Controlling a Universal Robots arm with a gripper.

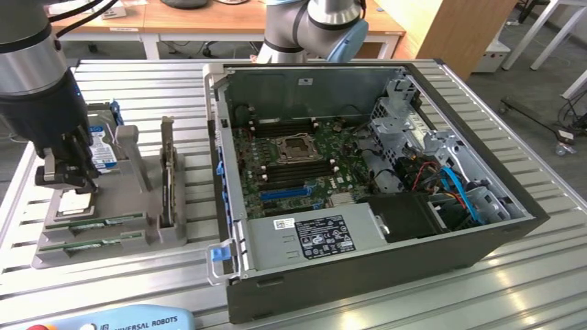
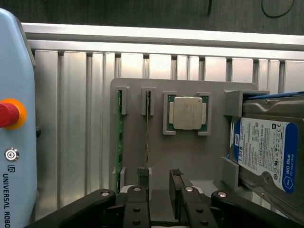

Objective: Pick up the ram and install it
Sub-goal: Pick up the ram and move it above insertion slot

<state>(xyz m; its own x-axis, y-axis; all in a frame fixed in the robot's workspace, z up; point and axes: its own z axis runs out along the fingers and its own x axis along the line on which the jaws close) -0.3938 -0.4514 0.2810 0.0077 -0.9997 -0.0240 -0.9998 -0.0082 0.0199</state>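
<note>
Two ram sticks stand on edge in slots of the grey holder (image 2: pixel 190 156): one ram stick (image 2: pixel 119 135) nearest the holder's edge, and a second ram stick (image 2: pixel 147 128) beside it. From the exterior view they show as thin green strips (image 1: pixel 96 221) at the holder's (image 1: pixel 110 256) near end. My gripper (image 2: pixel 159 179) hangs open above the holder with nothing between its black fingers (image 2: pixel 141 176); one finger sits just over the end of the second stick. In the exterior view the gripper (image 1: pixel 73 189) is at the left, apart from the open computer case (image 1: pixel 513 206).
The holder also carries a square silver processor (image 2: pixel 187 113), a hard drive (image 2: pixel 263 152) and an upright dark expansion card (image 1: pixel 167 182). The motherboard (image 1: pixel 293 148) lies in the case, with memory slots around the processor socket. A teach pendant (image 2: pixel 14 142) lies on the slatted table.
</note>
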